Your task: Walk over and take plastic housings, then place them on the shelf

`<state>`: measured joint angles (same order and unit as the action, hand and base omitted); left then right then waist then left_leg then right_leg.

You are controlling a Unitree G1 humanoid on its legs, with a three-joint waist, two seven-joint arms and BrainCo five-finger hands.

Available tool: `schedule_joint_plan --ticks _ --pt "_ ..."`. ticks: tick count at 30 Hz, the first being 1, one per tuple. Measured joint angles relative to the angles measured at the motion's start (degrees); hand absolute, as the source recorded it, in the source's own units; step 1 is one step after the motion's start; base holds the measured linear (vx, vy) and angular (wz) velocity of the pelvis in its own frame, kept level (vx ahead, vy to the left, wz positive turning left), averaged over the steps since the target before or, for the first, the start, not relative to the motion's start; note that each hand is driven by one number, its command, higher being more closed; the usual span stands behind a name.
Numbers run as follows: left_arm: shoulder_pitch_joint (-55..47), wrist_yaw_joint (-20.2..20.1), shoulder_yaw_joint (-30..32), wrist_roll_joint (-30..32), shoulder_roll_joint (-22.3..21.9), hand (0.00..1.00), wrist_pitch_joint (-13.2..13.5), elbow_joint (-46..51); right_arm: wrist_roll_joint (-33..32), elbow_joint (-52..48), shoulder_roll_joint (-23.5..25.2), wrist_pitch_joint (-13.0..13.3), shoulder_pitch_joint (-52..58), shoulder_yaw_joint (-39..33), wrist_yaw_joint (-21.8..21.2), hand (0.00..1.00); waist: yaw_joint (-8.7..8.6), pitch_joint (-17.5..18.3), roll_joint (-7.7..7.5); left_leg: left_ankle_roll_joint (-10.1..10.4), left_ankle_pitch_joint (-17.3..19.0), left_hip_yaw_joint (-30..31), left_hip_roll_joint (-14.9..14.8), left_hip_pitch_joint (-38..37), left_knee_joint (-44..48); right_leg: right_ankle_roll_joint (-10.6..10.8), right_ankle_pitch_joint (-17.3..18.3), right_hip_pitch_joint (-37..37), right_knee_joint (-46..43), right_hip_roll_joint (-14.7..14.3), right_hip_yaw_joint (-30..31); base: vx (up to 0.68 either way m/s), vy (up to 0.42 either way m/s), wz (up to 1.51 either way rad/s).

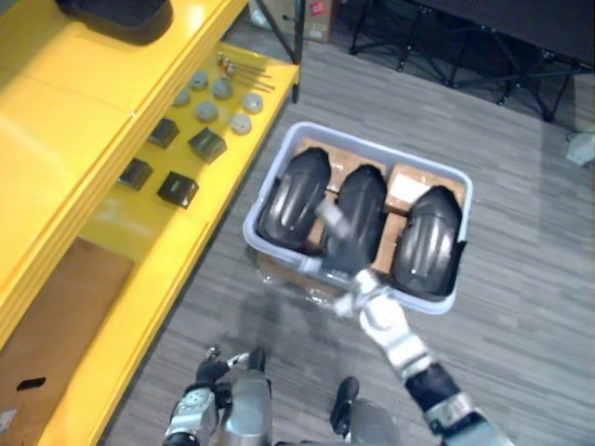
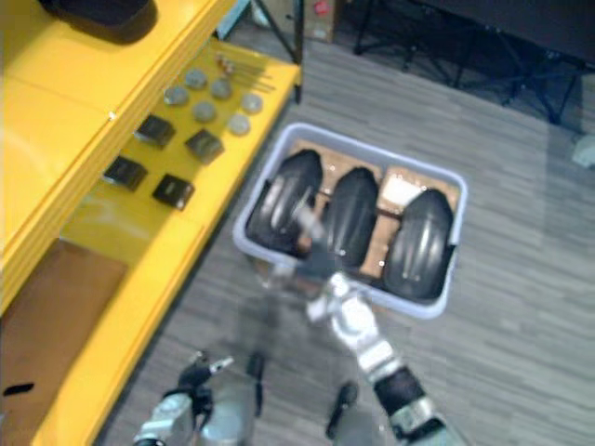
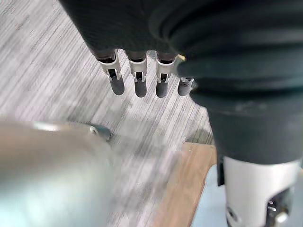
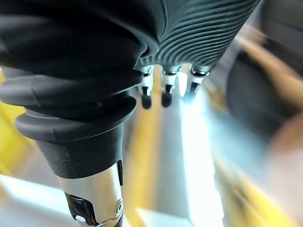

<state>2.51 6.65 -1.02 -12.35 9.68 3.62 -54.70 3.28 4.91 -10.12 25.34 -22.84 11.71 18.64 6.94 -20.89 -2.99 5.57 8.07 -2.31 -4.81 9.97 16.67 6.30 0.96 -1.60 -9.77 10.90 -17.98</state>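
Observation:
Three black ribbed plastic housings lie side by side in a pale blue bin (image 1: 372, 144) on the grey floor: the left housing (image 1: 293, 195), the middle housing (image 1: 367, 200) and the right housing (image 1: 428, 237). My right hand (image 1: 342, 243) reaches over the bin's near rim, above the near end of the middle housing. In the right wrist view its fingers (image 4: 165, 90) are straight and hold nothing. My left hand (image 1: 197, 404) hangs low by my side, its fingers (image 3: 140, 78) relaxed over the floor. Another black housing (image 1: 121, 14) rests on the yellow shelf's top level.
The yellow shelf (image 1: 84, 121) runs along the left. Its lower level carries small black blocks (image 1: 177, 189), grey discs (image 1: 206, 111) and a brown board (image 1: 56, 316). Black stands (image 1: 446, 46) and a cardboard box (image 1: 321, 19) are at the back.

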Motion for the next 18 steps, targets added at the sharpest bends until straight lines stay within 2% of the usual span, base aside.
schedule_joint_plan --ticks 2,3,4,6,7,8,9,11,16,18 --pt "-1.8 -0.1 0.5 2.2 1.0 0.00 -0.1 -0.5 -4.6 -2.6 -2.8 -0.8 -4.1 -9.6 7.9 0.00 -0.18 -1.0 -0.56 -0.6 0.5 -0.5 0.1 -0.7 1.3 -0.1 -0.4 1.2 0.5 0.0 0.9 -0.07 0.061 -0.11" --pt "-3.1 -0.1 1.2 2.2 1.1 0.00 -0.3 -0.5 -5.6 -2.6 -4.8 -2.5 -4.9 -13.6 10.8 0.00 -0.34 -1.6 -0.63 -0.8 1.0 -0.7 0.0 -0.9 2.1 -0.1 -0.4 1.7 0.5 -0.1 1.0 -0.08 0.043 -0.03" --pt "-3.4 -0.1 1.4 2.3 1.1 0.00 -0.3 -0.5 -6.0 -2.5 -5.2 -3.1 -4.9 -14.5 11.6 0.00 -0.36 -1.6 -0.62 -0.8 1.1 -0.7 -0.1 -0.8 2.2 -0.1 -0.4 1.7 0.5 -0.1 1.0 -0.09 0.034 -0.01" --pt "-4.7 0.5 3.5 2.3 0.3 0.00 0.6 -0.2 -9.4 0.1 -8.3 -6.6 -5.1 -19.9 15.8 0.00 -0.77 -2.9 -0.44 -1.2 1.7 -0.5 -0.3 1.1 4.0 -0.1 -0.4 0.8 0.4 -0.3 1.0 -0.12 0.027 0.02" --pt "-4.7 1.2 3.7 2.9 0.2 0.00 1.4 0.0 -9.5 1.5 -8.7 -7.4 -5.4 -21.1 17.2 0.00 -0.89 -3.2 -0.29 -1.3 2.1 -0.3 -0.5 2.2 4.8 -0.1 -0.3 0.2 0.3 -0.6 1.1 -0.18 0.020 -0.03" --pt "-4.6 3.6 4.6 4.2 0.0 0.00 3.3 0.9 -10.0 5.3 -9.7 -8.7 -6.4 -23.6 19.4 0.00 -1.04 -4.3 -0.02 -1.4 2.6 -0.1 -1.2 5.3 7.3 -0.1 -0.2 -1.8 -0.1 -1.1 1.2 -0.21 0.008 -0.09" --pt "-4.4 5.7 5.0 4.3 0.1 0.00 4.9 2.3 -12.3 10.9 -11.1 -9.4 -7.6 -26.1 20.2 0.00 -1.09 -5.2 0.02 -1.5 2.8 0.3 -1.6 8.6 9.5 0.3 0.3 -4.5 -0.9 -1.4 1.3 -0.22 -0.004 -0.08" --pt "-3.6 7.9 5.0 4.2 0.1 0.00 6.4 2.4 -16.7 21.2 -14.1 -10.1 -8.8 -28.4 20.1 0.00 -0.90 -5.7 0.61 -1.7 2.9 0.9 -2.0 13.2 11.5 0.2 0.8 -8.6 -2.6 -1.8 1.4 -0.19 -0.010 -0.02" --pt "-3.4 10.1 5.1 3.3 0.0 0.00 6.3 1.8 -23.8 39.1 -20.6 -10.7 -10.4 -30.1 19.8 0.00 -0.29 -7.2 2.08 -2.3 1.1 1.8 -1.4 17.5 11.6 0.1 1.2 -14.0 -5.9 -0.9 1.5 -0.10 0.001 0.05" --pt "-3.3 10.0 5.1 3.1 0.0 0.00 6.4 1.8 -26.2 44.7 -26.5 -10.7 -13.7 -30.1 18.5 0.00 0.20 -7.5 2.65 -2.5 -0.4 1.8 -0.3 19.5 10.1 0.1 1.2 -17.3 -7.4 0.2 1.8 -0.04 0.011 0.08"
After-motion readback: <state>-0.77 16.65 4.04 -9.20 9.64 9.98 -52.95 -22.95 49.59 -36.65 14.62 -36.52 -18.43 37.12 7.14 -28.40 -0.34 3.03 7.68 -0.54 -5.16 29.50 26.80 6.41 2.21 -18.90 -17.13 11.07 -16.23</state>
